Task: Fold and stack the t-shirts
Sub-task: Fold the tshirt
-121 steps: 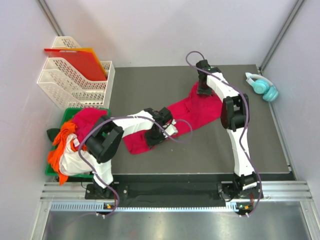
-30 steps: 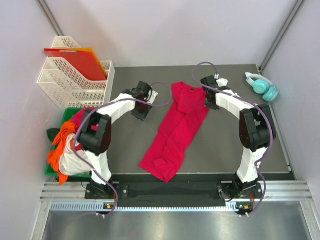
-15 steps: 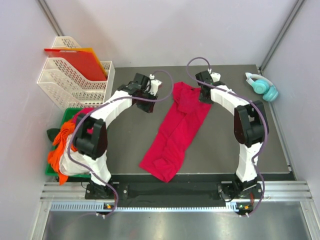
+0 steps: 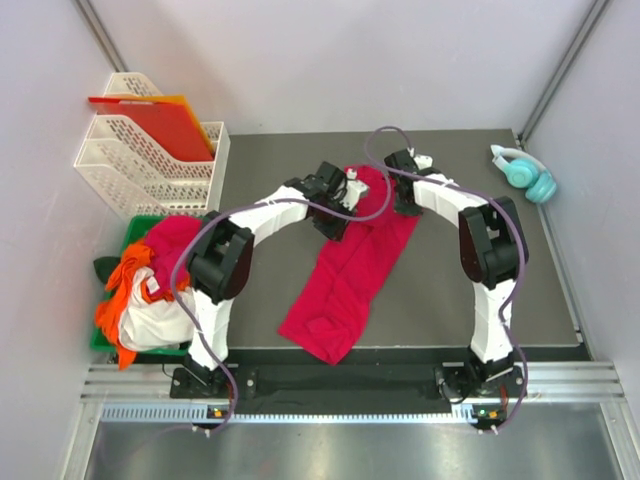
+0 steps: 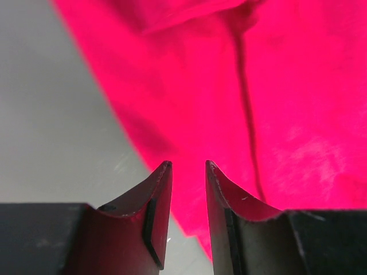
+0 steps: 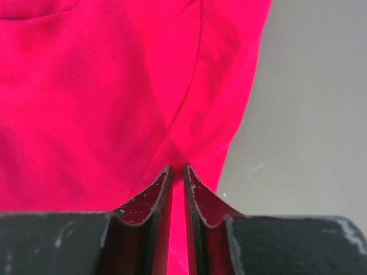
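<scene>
A crimson-red t-shirt (image 4: 350, 265) lies stretched diagonally on the dark mat, its top end at the back centre and its bottom end near the front edge. My left gripper (image 4: 338, 218) is open just above the shirt's upper left edge. In the left wrist view the left gripper (image 5: 188, 166) shows the jaws apart over the shirt's border (image 5: 275, 86) and the grey mat. My right gripper (image 4: 406, 203) is at the shirt's upper right. In the right wrist view the right gripper (image 6: 178, 169) is shut on a pinch of the red cloth (image 6: 86, 86).
A green bin (image 4: 100, 340) at the left holds a heap of pinkish-red (image 4: 175, 240), orange (image 4: 115, 295) and white (image 4: 155, 320) shirts. White mesh trays (image 4: 150, 170) with a red-orange sheet (image 4: 165, 122) stand at the back left. Teal headphones (image 4: 525, 172) lie at the back right.
The shirt was turned from lying across the mat to lying diagonally. My left gripper let go, went left, then came back right to the shirt's upper left edge. My right gripper moved a short way.
</scene>
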`<state>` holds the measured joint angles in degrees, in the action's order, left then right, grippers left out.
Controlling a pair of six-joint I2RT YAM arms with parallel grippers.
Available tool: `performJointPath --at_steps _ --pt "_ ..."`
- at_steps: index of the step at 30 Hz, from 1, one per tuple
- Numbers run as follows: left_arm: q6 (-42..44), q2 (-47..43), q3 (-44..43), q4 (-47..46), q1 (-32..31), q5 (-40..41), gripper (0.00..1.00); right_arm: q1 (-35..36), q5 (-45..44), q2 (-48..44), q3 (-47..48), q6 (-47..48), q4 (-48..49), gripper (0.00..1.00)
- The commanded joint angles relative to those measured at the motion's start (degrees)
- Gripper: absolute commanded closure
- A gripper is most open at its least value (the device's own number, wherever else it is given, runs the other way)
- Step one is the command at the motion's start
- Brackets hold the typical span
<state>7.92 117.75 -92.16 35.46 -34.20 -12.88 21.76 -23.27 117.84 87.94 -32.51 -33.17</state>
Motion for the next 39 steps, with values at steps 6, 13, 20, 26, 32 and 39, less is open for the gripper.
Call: performJointPath --at_steps 6,13,20,26,32,39 --pt "1.5 6.1 -6.4 -2.6 -1.6 -0.7 0.65 0.5 0.5 3.2 3.7 0.7 -1.1 0.86" --pt "0.7 16.8 -15.9 5.3 -1.1 5.4 0.66 0.5 2.2 9.2 11.4 2.2 -5.3 0.86" --pt "-2.5 20.3 -20.2 6.3 2.5 7.7 0.66 0.4 7.3 19.9 30.3 4.5 -13.2 0.83" --pt "-4.3 23.2 -24.7 7.5 5.4 8.8 0.65 0.4 11.1 27.2 43.0 5.3 -17.6 0.8" --pt "-7.6 28.5 -34.6 11.2 9.8 9.9 0.65 -0.7 16.3 30.3 47.6 4.0 -16.8 0.76" --pt "-9.5 30.4 -37.0 10.7 13.8 12.4 0.64 -2.3 19.2 31.4 48.9 3.9 -14.8 0.74"
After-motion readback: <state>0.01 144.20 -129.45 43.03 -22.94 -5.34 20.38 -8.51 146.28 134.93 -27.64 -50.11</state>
